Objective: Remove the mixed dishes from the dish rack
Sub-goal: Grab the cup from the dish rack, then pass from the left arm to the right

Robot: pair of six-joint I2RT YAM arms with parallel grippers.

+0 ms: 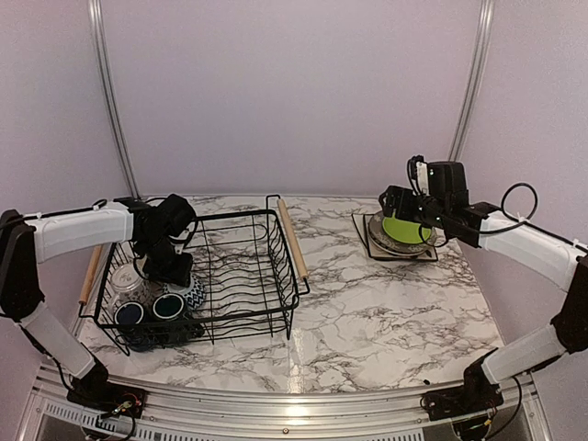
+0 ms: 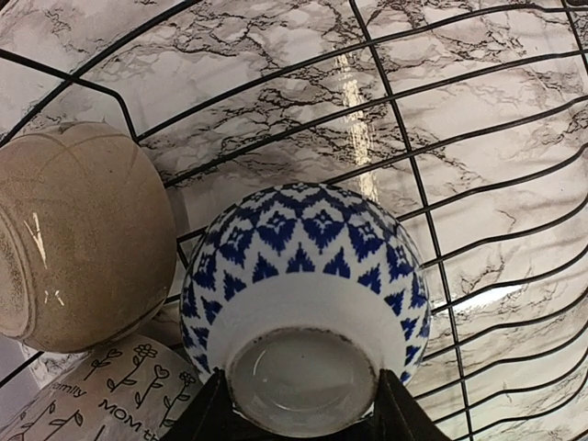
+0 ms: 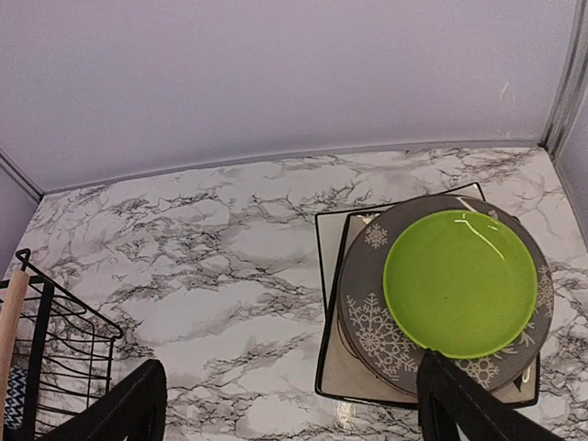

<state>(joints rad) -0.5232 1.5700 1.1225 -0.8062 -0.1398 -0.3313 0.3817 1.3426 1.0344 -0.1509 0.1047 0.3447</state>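
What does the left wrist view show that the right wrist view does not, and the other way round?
Only the left wrist: a blue-and-white bowl inside the left gripper, a tan mug beside it, a lettered mug. Only the right wrist: a green plate on a grey plate on a square plate, the open right gripper. Both: the rack and the marble table.
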